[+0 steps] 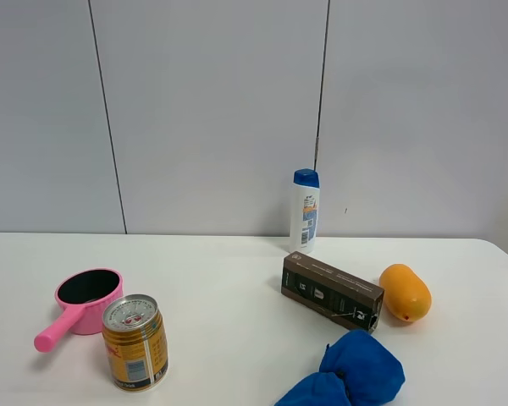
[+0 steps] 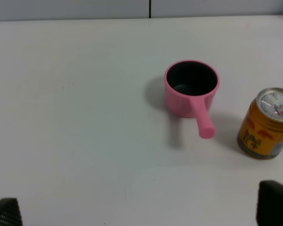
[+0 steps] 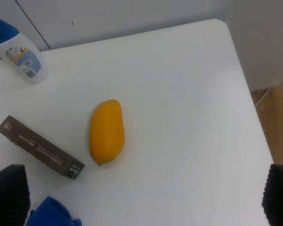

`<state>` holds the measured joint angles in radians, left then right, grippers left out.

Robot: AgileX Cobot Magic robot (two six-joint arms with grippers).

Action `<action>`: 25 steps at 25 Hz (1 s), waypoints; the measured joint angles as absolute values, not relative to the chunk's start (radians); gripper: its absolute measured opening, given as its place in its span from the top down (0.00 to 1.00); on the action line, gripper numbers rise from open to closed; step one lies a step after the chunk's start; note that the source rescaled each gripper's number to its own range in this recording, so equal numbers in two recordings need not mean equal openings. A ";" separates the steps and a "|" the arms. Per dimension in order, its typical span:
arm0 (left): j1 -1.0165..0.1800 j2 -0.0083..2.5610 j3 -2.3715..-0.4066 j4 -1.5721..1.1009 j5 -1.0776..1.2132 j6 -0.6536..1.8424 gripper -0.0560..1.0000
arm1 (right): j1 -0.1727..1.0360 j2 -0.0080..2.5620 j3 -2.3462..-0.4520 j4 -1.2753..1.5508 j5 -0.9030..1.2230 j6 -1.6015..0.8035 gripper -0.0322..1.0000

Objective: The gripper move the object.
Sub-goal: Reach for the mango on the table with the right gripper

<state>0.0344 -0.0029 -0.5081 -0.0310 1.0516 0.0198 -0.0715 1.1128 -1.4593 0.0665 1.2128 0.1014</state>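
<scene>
**White table (image 1: 237, 279) from the high camera, left to right.**
- A pink saucepan (image 1: 88, 296) stands near the left edge, with its handle pointing toward the front-left.
- An upright gold drink can (image 1: 135, 342) stands just beside the saucepan, at its front-right.
- A white bottle (image 1: 305, 210) with a blue cap stands upright at the back, near the wall.
- A dark oblong box (image 1: 331, 291) lies flat and diagonal in front of the bottle.
- A blue cloth (image 1: 347, 372) lies bunched at the front edge, just before the box's right end.
- The mango (image 1: 405, 293) lies on its side on the right part of the table. It is just beside the box's right end, with a narrow gap between them.

**Wrist views.**
- The left gripper (image 2: 139, 212) shows two dark fingertips (image 2: 273, 205) spread wide and empty, above bare table near the saucepan and can.
- The right gripper (image 3: 144, 195) is likewise spread wide and empty, above the table. The mango lies clear of both fingers.
</scene>
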 joint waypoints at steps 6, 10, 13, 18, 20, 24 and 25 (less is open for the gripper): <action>0.034 -0.003 -0.508 -0.031 1.052 0.020 0.00 | -0.072 1.331 -1.495 0.076 1.219 0.107 0.00; 0.034 -0.003 -0.508 -0.031 1.052 0.020 0.00 | -0.072 1.431 -1.500 0.083 1.220 0.108 0.00; 0.034 -0.003 -0.508 -0.031 1.052 0.020 0.00 | -0.072 1.495 -1.500 0.083 1.218 0.109 0.00; 0.034 -0.003 -0.508 -0.031 1.052 0.020 0.00 | -0.072 1.602 -1.501 0.112 1.177 0.110 0.00; 0.034 -0.003 -0.508 -0.031 1.052 0.020 0.00 | -0.072 1.649 -1.501 0.137 1.160 0.110 0.00; 0.034 -0.003 -0.508 -0.031 1.052 0.020 0.00 | -0.072 1.729 -1.501 0.165 1.107 0.111 0.00; 0.034 -0.003 -0.508 -0.031 1.052 0.020 0.00 | -0.072 1.745 -1.501 0.169 1.095 0.111 0.00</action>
<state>0.0344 -0.0029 -0.5081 -0.0310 1.0516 0.0198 -0.0715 1.7446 -1.5007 0.1688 1.0946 0.1109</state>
